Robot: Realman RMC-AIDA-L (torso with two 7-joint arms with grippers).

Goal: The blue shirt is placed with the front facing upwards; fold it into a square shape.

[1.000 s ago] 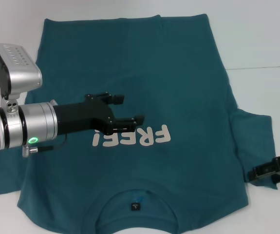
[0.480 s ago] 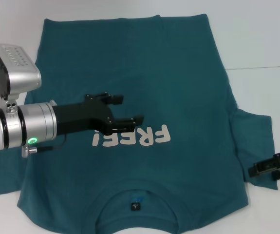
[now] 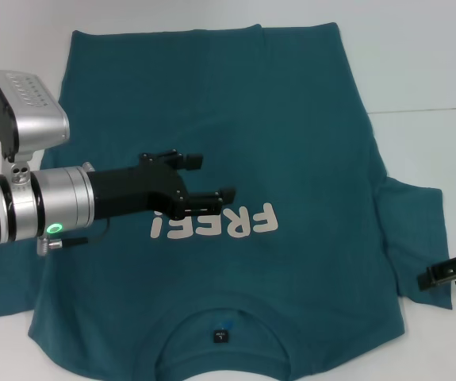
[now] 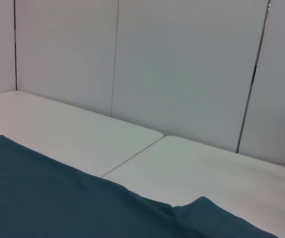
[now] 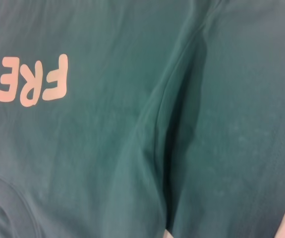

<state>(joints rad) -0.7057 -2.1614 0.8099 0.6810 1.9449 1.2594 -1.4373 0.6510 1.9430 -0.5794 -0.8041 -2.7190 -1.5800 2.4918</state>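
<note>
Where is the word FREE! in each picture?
Head view: the FREE! lettering sits mid-picture on the shirt, partly behind the left tool.
Left wrist view: not in it; only shirt cloth and the table.
Right wrist view: at the left edge, cut off.
Shared landmark: the shirt's teal cloth.

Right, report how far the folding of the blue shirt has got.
Barely started. Done: the blue shirt lies spread flat on the table, front up, FREE! lettering showing, no fold in it. In hand: the left gripper hovers open over the chest, holding nothing; the right gripper sits at the edge of the sleeve on the robot's right. Left: every fold into a square.
</note>
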